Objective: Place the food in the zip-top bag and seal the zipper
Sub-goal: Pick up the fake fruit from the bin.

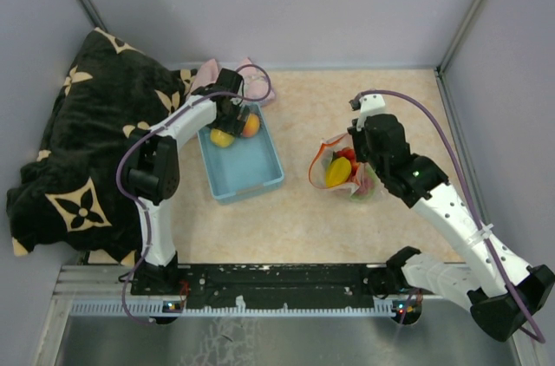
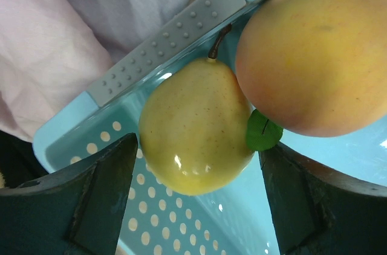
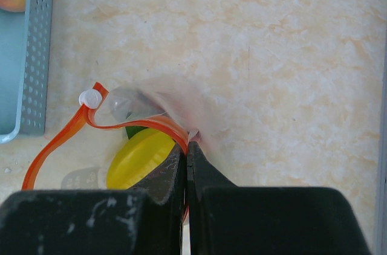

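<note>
A yellow pear (image 2: 193, 131) and an orange peach (image 2: 314, 49) lie in the far end of the light-blue basket (image 1: 247, 166); both show from above, the pear (image 1: 221, 138) left of the peach (image 1: 251, 126). My left gripper (image 2: 196, 182) is open, its fingers on either side of the pear, not touching it. The clear zip-top bag (image 1: 345, 171) lies open on the table with a yellow piece (image 3: 140, 157) and other fruit inside. My right gripper (image 3: 187, 146) is shut on the bag's edge at the red-orange zipper (image 3: 154, 123). The white slider (image 3: 91, 98) sits at the strip's far bend.
A pink cloth (image 1: 251, 80) lies behind the basket and fills the upper left of the left wrist view (image 2: 54, 37). A black patterned blanket (image 1: 87, 140) covers the table's left side. Grey walls close in the back and both sides.
</note>
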You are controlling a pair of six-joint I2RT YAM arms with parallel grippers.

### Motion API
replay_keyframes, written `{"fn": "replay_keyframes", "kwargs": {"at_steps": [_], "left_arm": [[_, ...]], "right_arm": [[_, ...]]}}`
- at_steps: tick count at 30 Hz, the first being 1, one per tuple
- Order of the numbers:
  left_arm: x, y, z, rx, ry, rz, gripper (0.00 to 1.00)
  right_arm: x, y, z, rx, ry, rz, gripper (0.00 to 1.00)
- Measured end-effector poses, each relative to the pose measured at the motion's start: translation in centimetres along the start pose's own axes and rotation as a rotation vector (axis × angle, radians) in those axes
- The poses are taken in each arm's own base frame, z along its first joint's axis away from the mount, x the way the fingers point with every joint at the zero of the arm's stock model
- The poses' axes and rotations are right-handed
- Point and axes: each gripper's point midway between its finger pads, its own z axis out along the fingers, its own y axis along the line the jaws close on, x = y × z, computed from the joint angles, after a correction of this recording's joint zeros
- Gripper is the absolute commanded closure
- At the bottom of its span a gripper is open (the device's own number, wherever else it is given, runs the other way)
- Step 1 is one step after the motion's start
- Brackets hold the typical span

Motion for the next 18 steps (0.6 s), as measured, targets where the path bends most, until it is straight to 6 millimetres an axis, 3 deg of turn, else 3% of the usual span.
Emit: {"fn": "replay_keyframes", "kwargs": {"at_steps": [18], "left_arm": [[1.1, -0.9, 1.5, 0.035, 0.045, 0.002, 0.14]], "right_arm": [[0.1, 0.0, 0.1, 0.0, -0.001, -0.006, 1.0]]}}
